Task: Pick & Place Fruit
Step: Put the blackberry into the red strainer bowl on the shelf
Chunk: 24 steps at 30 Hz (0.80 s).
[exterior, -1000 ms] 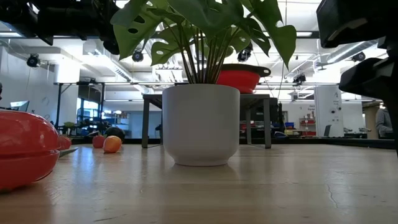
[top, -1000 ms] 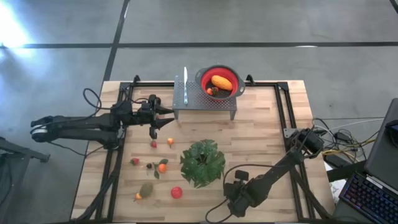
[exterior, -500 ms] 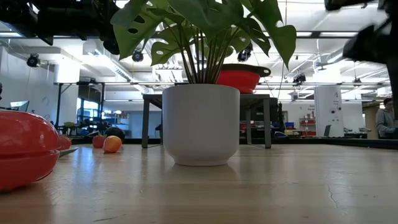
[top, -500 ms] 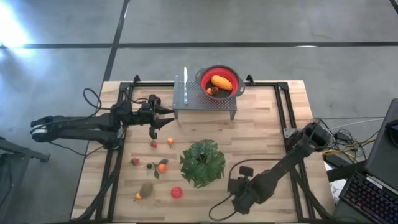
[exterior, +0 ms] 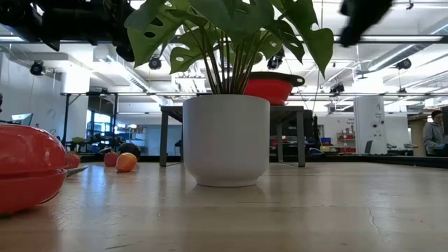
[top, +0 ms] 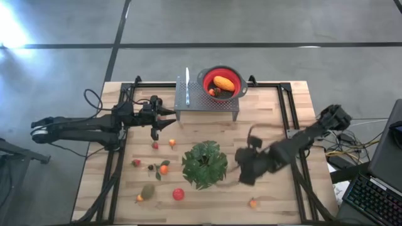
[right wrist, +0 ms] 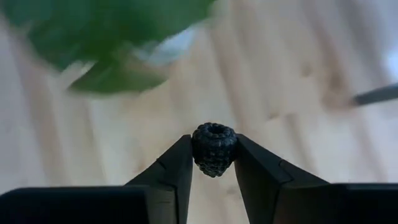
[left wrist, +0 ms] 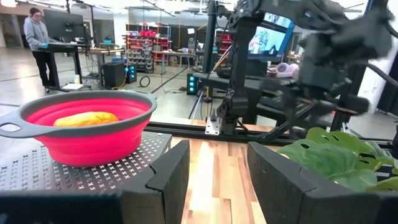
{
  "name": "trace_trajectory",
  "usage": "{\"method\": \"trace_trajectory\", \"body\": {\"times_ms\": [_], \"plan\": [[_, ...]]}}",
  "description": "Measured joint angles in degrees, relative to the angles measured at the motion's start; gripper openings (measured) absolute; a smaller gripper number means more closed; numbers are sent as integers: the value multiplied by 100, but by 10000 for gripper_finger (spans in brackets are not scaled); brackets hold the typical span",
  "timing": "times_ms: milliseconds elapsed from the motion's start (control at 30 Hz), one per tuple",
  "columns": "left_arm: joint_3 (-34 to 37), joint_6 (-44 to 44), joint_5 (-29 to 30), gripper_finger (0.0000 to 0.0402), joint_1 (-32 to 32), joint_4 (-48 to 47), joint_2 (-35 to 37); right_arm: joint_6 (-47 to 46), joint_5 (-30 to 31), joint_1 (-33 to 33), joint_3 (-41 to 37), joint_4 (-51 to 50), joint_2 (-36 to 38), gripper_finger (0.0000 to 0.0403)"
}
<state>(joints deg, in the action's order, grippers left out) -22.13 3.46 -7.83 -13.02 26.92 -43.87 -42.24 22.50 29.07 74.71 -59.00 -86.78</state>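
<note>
My right gripper (top: pixel 246 171) hangs over the table to the right of the potted plant (top: pixel 205 163), shut on a small dark bumpy berry (right wrist: pixel 214 144). Loose fruit lies left of the plant: a red piece (top: pixel 178 194), an olive one (top: pixel 147 191), an orange one (top: pixel 164 168), and a few small red and orange pieces. Another small orange fruit (top: pixel 253 203) lies near the front edge. The red colander bowl (top: pixel 221 83) stands on a perforated metal stand (top: pixel 207 103) and holds a yellow-orange oblong fruit (top: pixel 223 82). My left gripper (top: pixel 164 119) waits level beside the stand, open. My right gripper pinches the berry's two opposite sides (right wrist: pixel 198 153) between its two fingers, right at their free ends. The fingers slant down from above. The berry is lifted clear of the table, its hollow end facing up toward the wrist.
A knife (top: pixel 186 86) lies on the stand's left part. The plant's white pot (exterior: pixel 225 140) stands mid-table between the loose fruit and my right arm. Black frame rails (top: pixel 284 107) run along the table's sides. Bare wood lies right of the plant.
My right gripper has risen from near the table's front edge and swung toward the far edge, staying shut on the berry, which is now well clear of the table. A small orange fruit shows where the arm had covered the wood.
</note>
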Motion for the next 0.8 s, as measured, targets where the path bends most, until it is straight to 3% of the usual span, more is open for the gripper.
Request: {"method": "trace_trajectory", "body": {"times_ms": [467, 800], "plan": [[0, -2, 0, 167, 0, 0, 1, 2186, -234, -2391, 1, 253, 943, 98], [0, -2, 0, 167, 0, 2, -1, 2963, -503, -3583, 377, 601, 881, 112]]}}
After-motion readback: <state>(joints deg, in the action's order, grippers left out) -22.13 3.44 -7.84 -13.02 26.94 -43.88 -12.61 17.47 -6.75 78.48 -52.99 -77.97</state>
